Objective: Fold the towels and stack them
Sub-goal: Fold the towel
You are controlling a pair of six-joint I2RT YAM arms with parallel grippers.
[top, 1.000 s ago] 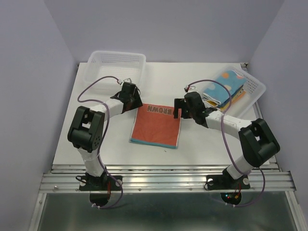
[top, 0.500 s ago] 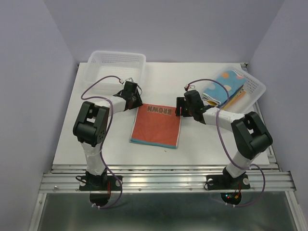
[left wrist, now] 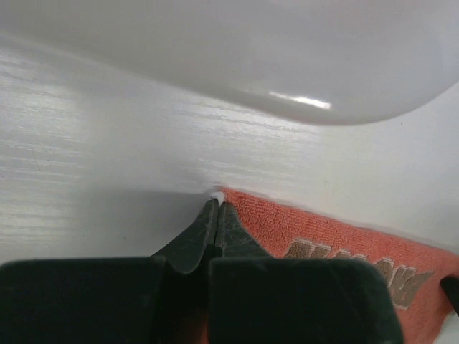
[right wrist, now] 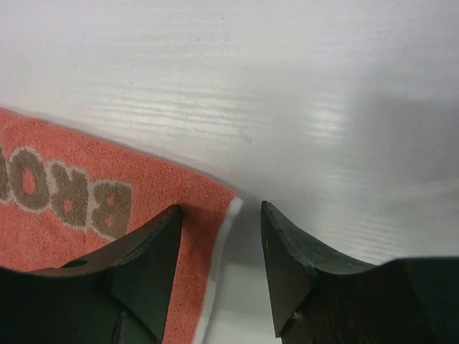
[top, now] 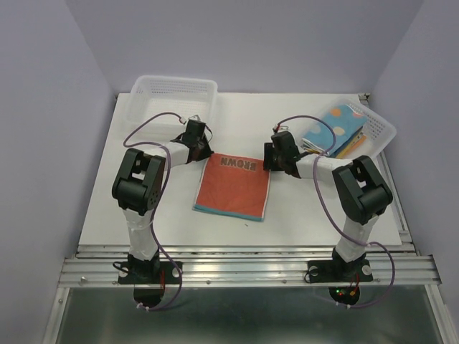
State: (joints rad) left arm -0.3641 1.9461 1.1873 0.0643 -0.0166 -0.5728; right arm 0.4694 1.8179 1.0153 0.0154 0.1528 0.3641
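The left tool (left wrist: 215, 208) is closed, its two tips pressed together right at the far-left corner of the red-orange towel (left wrist: 323, 236). A sliver of the pale hem shows at the tips, so it looks pinched on that corner. The right tool (right wrist: 221, 215) has its jaws apart and straddles the far-right corner of the same cloth, one finger over the fabric and the other over bare desk (right wrist: 323, 107). It has no grip on that corner.

Seen from above, the red-orange towel lies spread flat in the middle of the desk between the two arms. Its lettered edge is on the far side and it shows no fold. The left basket (top: 172, 89) at the far left appears to hold no cloth, so no towel is left there as far as can be seen. The right basket (top: 380, 129) at the far right holds the other towels (top: 333, 129), light blue dotted on top with orange and others beneath, folded and stacked.

By this showing the task is near its end. One towel is laid out with its far corners being taken for a first fold, probably toward the near edge. That fold, any second fold, and the placing are all left to do.
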